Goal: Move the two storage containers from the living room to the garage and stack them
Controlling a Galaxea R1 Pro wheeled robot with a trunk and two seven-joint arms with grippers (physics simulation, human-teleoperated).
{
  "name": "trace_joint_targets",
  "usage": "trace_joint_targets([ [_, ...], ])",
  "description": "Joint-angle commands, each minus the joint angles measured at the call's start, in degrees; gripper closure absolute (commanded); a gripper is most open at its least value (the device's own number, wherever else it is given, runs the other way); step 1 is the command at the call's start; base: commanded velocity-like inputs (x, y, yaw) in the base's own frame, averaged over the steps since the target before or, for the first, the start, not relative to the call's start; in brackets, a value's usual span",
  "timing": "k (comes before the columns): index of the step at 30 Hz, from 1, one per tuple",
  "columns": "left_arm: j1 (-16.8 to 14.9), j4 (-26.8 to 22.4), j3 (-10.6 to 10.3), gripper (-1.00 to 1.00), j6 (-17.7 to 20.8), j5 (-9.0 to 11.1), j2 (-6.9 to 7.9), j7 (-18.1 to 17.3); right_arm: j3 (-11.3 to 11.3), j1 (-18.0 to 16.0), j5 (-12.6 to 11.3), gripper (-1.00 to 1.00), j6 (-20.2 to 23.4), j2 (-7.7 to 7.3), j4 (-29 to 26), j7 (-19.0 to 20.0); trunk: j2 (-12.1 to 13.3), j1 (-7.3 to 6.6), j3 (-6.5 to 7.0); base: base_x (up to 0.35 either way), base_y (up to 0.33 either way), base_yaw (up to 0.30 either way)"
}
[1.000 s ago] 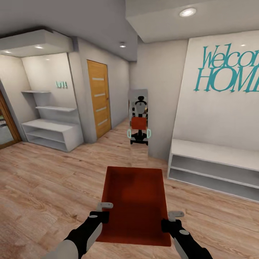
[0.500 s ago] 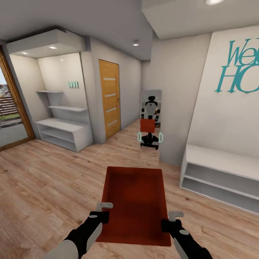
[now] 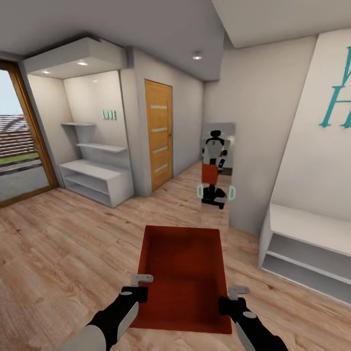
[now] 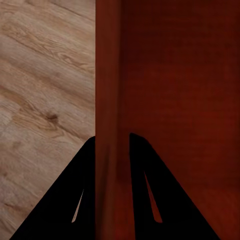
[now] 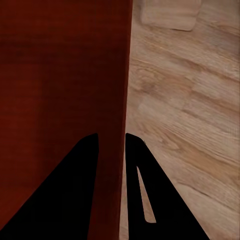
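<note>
Arms reach forward from 6 o'clock in the head view, elbows low, forearms converging slightly. Left gripper [image 3: 141,286] clamps the left wall of the bin [image 3: 184,273]; right gripper [image 3: 233,298] clamps the right wall. Bin is held level in front of the trunk, long axis toward 12 o'clock, above the wood floor [image 3: 63,253]. Bin is open-topped; nothing visible inside. At 12 o'clock a mirror [image 3: 218,170] on the wall shows the robot carrying the bin. Wood door [image 3: 159,134] at 11 o'clock, white shelving [image 3: 97,178] at 10, glass door [image 3: 22,141] at 9, low white bench [image 3: 307,246] at 3, teal lettering [image 3: 339,92] on the wall at 2.

Left wrist view: two dark fingers [image 4: 82,195] straddle the bin [image 4: 175,90] wall, one inside, one outside, closed against it. Wood floor [image 4: 45,85] lies beyond the outer side.

Right wrist view: same grip mirrored, fingers [image 5: 85,195] either side of the bin [image 5: 60,70] wall, pinching it. Wood floor [image 5: 185,115] lies beyond the outer side, with a pale blurred rectangle [image 5: 170,15] at the edge, can't tell what it is.
</note>
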Motion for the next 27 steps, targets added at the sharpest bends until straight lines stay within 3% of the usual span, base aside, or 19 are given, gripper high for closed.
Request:
trace_joint_targets([
  [1,0.0,-4.2,-1.7,1.0,0.2,0.6,-2.64,-2.6,0.4,0.0,-0.2,1.0,4.0,-0.01,0.1,-0.2,0.0,0.05,-0.02,0.33,0.098,0.002],
  [27,0.0,-4.2,-1.7,1.0,0.2,0.6,-2.64,-2.6,0.4,0.0,-0.2,1.0,4.0,-0.01,0.1,-0.2,0.0,0.05,-0.02,0.299,0.197,0.0],
])
